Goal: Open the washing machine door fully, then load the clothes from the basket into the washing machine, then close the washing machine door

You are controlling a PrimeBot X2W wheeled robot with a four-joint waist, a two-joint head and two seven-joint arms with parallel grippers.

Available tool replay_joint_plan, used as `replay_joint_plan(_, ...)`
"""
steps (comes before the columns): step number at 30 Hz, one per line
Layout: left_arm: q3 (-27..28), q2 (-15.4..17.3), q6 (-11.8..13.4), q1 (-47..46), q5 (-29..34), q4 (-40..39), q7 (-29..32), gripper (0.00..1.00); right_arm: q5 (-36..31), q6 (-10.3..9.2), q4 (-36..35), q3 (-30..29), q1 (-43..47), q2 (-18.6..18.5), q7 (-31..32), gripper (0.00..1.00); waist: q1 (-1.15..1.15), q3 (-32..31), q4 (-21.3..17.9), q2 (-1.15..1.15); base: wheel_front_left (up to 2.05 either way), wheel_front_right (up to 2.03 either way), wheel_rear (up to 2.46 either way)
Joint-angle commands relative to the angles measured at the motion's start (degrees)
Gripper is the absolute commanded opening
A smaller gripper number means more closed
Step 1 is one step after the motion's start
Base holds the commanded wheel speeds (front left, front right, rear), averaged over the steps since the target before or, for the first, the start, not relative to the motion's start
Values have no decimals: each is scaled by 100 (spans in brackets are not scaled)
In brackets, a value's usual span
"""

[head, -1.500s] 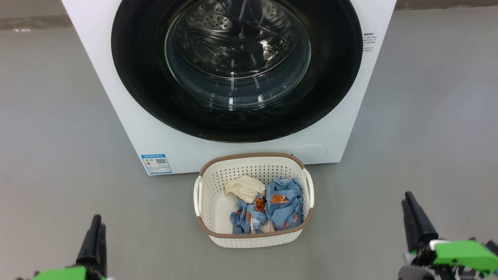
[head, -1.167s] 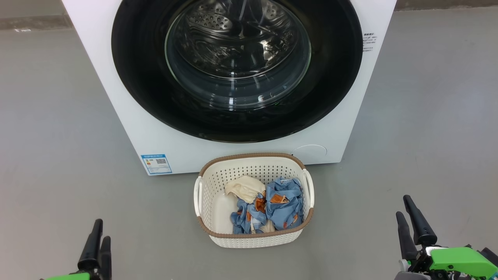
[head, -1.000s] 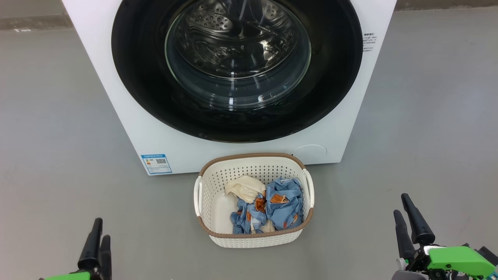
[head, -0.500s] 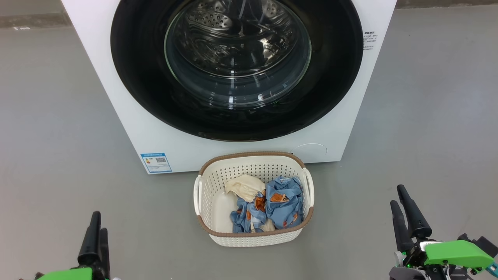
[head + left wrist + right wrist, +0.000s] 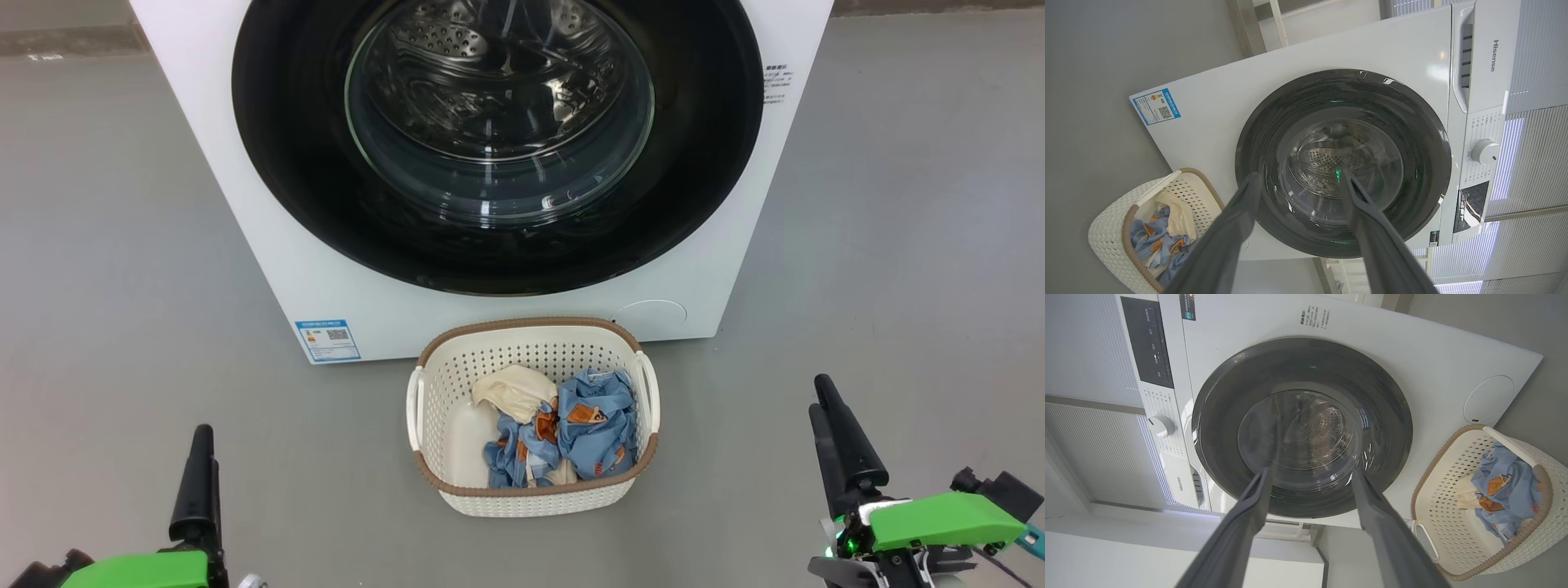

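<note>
On the floor (image 5: 122, 245), against the lower front of the washing machine (image 5: 269, 245), sits the basket (image 5: 531, 327) with the clothes (image 5: 571, 433) bunched in its middle and right. The washing machine door (image 5: 498, 139) is shut flush, so opening it is the step in hand and loading has not begun.

The left gripper (image 5: 200, 441) and right gripper (image 5: 819, 396) hang low on either side of the basket, well apart from it. Both sets of fingers (image 5: 1241, 220) (image 5: 1249, 522) are spread and hold nothing.

To do it well, I'd hook one finger behind the door's rim on the latch side and pull along the hinge arc, not straight out. I can't tell which side has the latch.

Bare floor left and right gives the arms room. The basket sits under the door's bottom edge, and I can't tell whether the swing clears it, so watch the brown rim.
</note>
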Motion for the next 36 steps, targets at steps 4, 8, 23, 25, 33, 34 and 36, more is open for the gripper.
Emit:
replay_joint_plan(4, 29, 143, -93, -270, 346, -215, -129, 100, -435, -2, -189, -7, -334, -87, -51, 100, 0, 1, 2, 0, 0, 0, 0)
replay_joint_plan(8, -18, 161, -114, -283, 585, -246, -196, 100, -763, -3, -211, -51, -359, -59, -52, 100, 0, 3, 5, 0, 0, 0, 0)
replay_joint_plan(23, -177, 306, -189, -314, 1701, -234, -450, 100, -2487, -3, -63, -273, -445, 3, -56, 100, 0, -7, -1, 0, 0, 0, 0)
replay_joint_plan(25, -180, 320, -199, -316, 1979, -191, -483, 100, -2777, -4, -21, -312, -462, 40, -56, 100, 0, -8, -5, 0, 0, 0, 0)
replay_joint_plan(33, -126, 317, -232, -340, 3173, -48, -617, 100, -3915, -4, 137, -367, -526, 120, -58, 100, 0, 7, -30, 0, 0, 0, 0)
replay_joint_plan(34, -126, 317, -232, -340, 3173, -48, -617, 100, -3915, -4, 137, -367, -526, 120, -58, 100, 0, 7, -30, 0, 0, 0, 0)
replay_joint_plan(36, -143, 335, -224, -355, 3533, -29, -651, 100, -4174, -4, 167, -384, -550, 148, -59, 100, 0, 22, -34, 0, 0, 0, 0)
